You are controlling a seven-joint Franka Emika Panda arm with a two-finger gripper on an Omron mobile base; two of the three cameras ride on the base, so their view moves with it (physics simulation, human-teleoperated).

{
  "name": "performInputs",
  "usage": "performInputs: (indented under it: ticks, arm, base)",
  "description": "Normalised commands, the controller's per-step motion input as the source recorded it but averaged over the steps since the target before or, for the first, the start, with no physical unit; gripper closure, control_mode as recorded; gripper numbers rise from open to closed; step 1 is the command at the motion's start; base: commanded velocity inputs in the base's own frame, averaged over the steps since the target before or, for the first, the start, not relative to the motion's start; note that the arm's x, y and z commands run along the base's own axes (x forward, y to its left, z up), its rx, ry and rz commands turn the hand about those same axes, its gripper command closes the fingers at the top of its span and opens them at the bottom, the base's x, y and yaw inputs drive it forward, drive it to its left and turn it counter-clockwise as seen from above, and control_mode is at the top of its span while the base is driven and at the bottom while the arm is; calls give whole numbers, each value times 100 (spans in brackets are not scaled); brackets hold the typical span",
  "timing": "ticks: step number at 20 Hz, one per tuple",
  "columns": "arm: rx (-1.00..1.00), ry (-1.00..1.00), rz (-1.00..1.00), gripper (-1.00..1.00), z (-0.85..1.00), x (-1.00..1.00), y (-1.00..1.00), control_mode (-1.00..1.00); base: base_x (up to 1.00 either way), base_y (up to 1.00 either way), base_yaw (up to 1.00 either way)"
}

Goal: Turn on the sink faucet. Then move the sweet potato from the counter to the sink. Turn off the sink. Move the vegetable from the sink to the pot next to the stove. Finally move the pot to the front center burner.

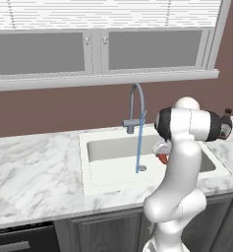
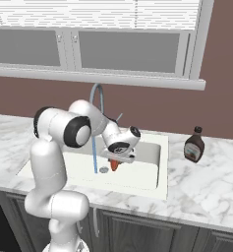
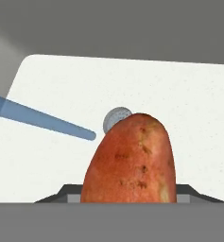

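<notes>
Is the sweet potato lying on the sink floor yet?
No, the sweet potato hangs in the gripper above the sink floor, beside the water stream.

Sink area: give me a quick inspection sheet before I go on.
Surface: white marble counter, sink basin set in it.
Job's things: sink faucet running, blue stream falling to the drain; sweet potato held above the basin.
Clutter: dark brown bottle right of the sink.
Grippers: gripper shut on sweet potato, over the basin.
Cables: nothing seen.
Surroundings: window with blinds, brown wall, dark cabinets below.
</notes>
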Motion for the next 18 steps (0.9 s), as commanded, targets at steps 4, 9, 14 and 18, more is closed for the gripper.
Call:
performInputs:
  ticks: [4, 9, 14, 18]
  arm:
    - [0, 5, 0, 100, -38, 34, 20, -100]
    - [0, 3, 0, 100, -40, 19, 13, -100]
    - [0, 0, 0, 100, -37, 13, 6, -100]
    - [0, 0, 0, 100, -27, 8, 0, -100]
  base:
    - [0, 0, 0]
    - [0, 0, 0]
    - [0, 0, 0]
    - [0, 0, 0]
